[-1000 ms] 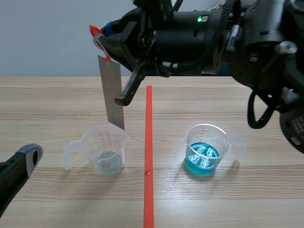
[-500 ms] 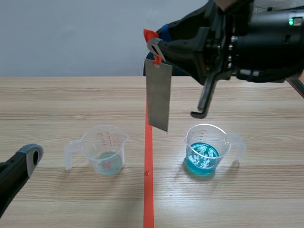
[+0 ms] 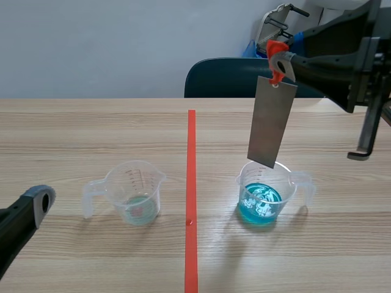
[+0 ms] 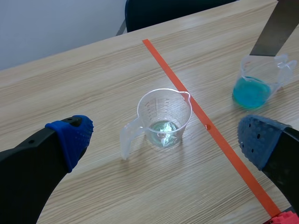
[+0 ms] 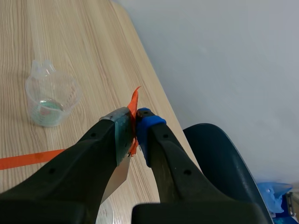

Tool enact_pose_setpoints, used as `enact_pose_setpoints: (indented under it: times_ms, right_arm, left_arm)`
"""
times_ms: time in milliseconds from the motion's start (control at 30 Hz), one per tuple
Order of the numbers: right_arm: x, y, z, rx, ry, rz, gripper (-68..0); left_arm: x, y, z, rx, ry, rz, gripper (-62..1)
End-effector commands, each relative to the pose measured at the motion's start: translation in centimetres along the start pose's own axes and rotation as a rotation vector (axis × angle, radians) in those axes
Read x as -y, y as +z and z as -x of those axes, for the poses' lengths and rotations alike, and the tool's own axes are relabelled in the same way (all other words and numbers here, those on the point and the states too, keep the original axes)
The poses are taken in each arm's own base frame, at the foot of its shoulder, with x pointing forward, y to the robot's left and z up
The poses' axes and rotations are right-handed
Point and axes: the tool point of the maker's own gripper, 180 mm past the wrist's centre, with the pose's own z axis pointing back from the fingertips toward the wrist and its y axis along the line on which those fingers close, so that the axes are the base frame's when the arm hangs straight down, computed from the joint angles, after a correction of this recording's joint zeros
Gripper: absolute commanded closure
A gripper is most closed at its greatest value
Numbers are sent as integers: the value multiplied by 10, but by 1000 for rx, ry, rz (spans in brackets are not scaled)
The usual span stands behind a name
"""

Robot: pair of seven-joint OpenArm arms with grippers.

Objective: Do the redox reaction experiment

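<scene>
scene view, right jaws clamped on orange tab (image 3: 275, 47) of metal strip (image 3: 272, 122), left jaws wide apart

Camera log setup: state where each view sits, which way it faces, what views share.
Scene view: between the arms, facing across the table; right pincer holds a grey metal strip over the clear plastic cup of blue liquid.
Left wrist view: on the left arm, down past the open left pincer at the clear, nearly empty plastic cup.
Right wrist view: on the right arm, down over its shut fingers.
All show that cup.
</scene>
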Motion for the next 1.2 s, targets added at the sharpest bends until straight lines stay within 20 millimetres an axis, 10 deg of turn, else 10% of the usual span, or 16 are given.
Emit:
enact_pose_setpoints:
  times_ms: [0,1167]
  right_arm:
    - [7,3,-5,9,19,15,-8]
    - [6,17,5,-3,-2,-15,-8]
  left_arm:
    - [1,1,-4,13,11,-1,-623]
    - [1,1,-4,13,11,-1,-623]
